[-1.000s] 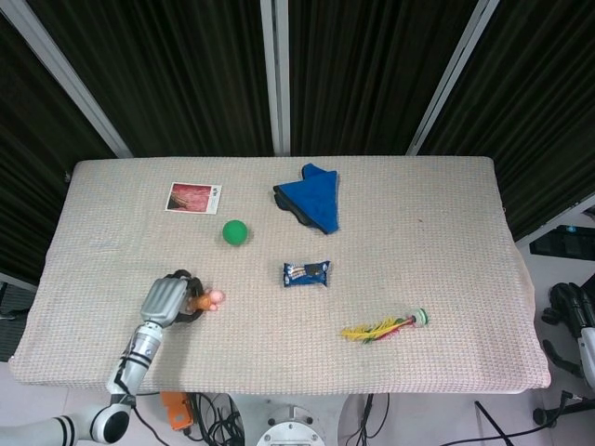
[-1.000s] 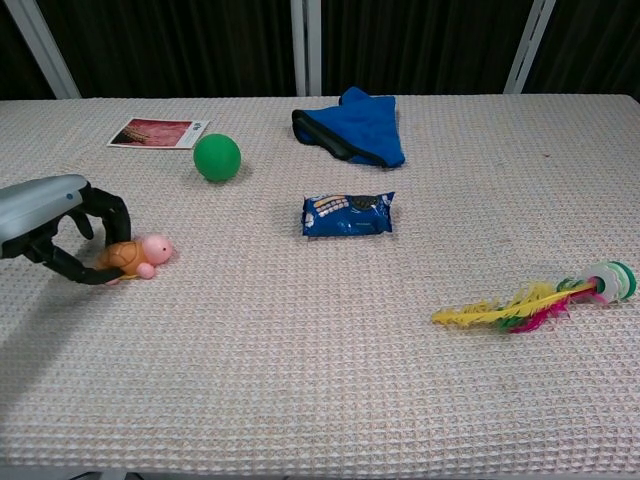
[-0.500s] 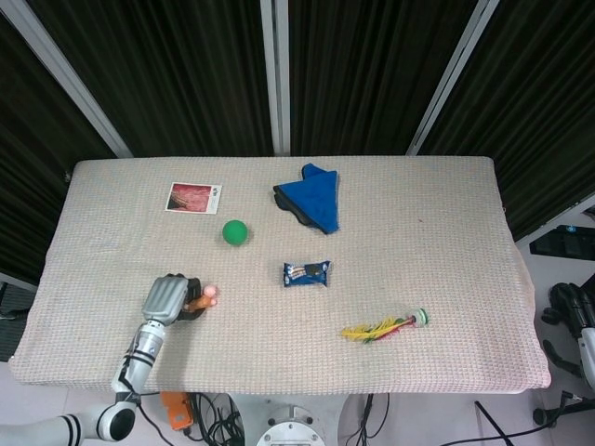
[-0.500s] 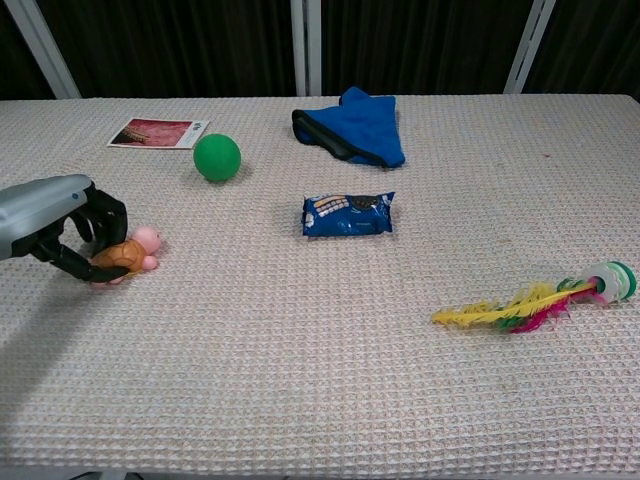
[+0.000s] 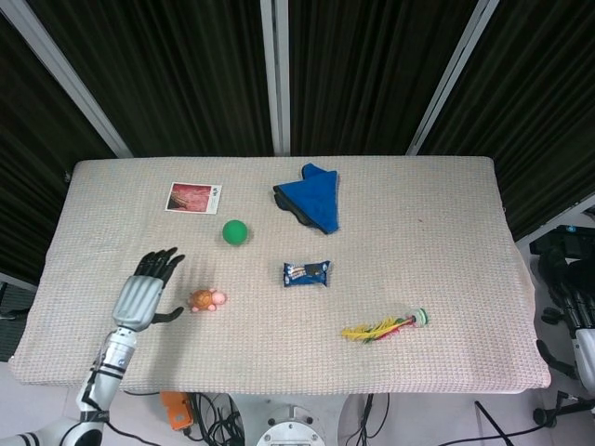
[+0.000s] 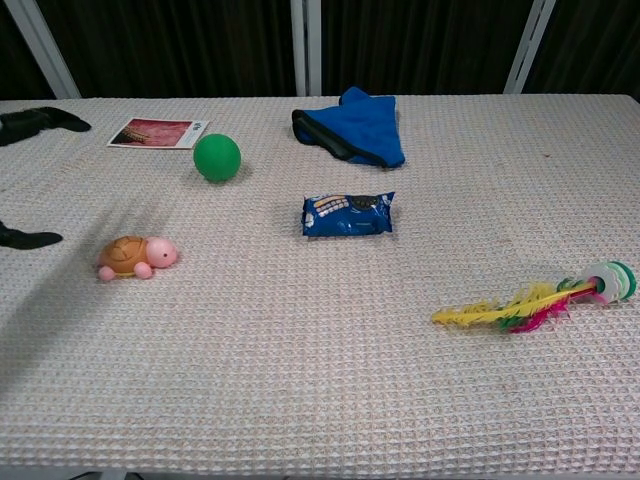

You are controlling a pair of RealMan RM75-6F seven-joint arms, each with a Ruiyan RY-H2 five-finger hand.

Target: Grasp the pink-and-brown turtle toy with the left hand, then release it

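Note:
The pink-and-brown turtle toy lies alone on the woven table cover, head pointing right. My left hand hovers just left of it with fingers spread and nothing in it; a small gap separates its thumb from the toy. In the chest view only black fingertips show at the left edge. My right hand hangs off the table's right side at the frame edge, and how its fingers lie is unclear.
A green ball and a photo card lie behind the turtle. A blue cloth sits at the back centre, a blue snack packet mid-table, and a feathered shuttlecock at the front right.
My left hand let go of the turtle, spread its fingers and drew back to the left. The toy now rests free on the cover.

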